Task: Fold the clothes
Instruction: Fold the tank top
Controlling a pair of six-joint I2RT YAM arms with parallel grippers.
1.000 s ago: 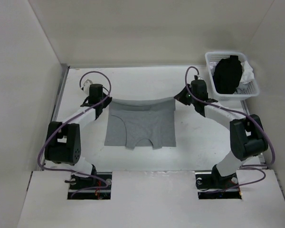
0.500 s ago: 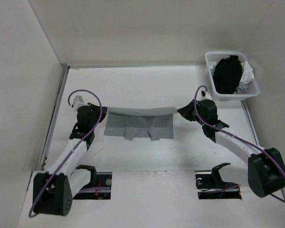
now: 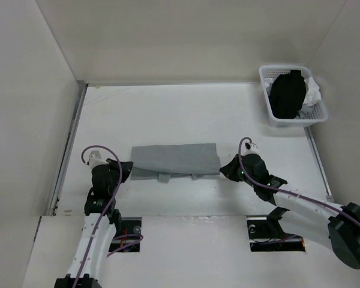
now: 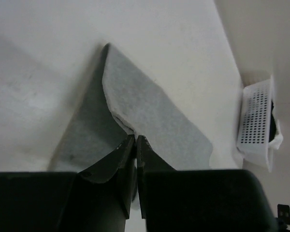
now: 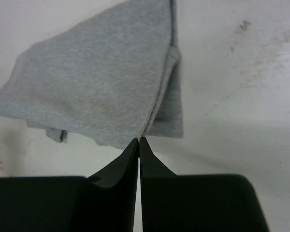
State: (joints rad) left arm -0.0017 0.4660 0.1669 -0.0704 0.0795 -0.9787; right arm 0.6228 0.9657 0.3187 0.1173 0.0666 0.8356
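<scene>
Drawn further from the basket (image 3: 297, 122), the grey T-shirt (image 3: 175, 157) lies folded in a flat band, left gripper (image 4: 136, 138) and right gripper (image 5: 138, 141) each clamping a corner.

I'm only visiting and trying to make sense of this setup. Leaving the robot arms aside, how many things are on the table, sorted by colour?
Grey: 1, the T-shirt
Black: 1, the garment in the basket
White: 2, the cloth beside that garment, and the basket itself
Total: 4
</scene>
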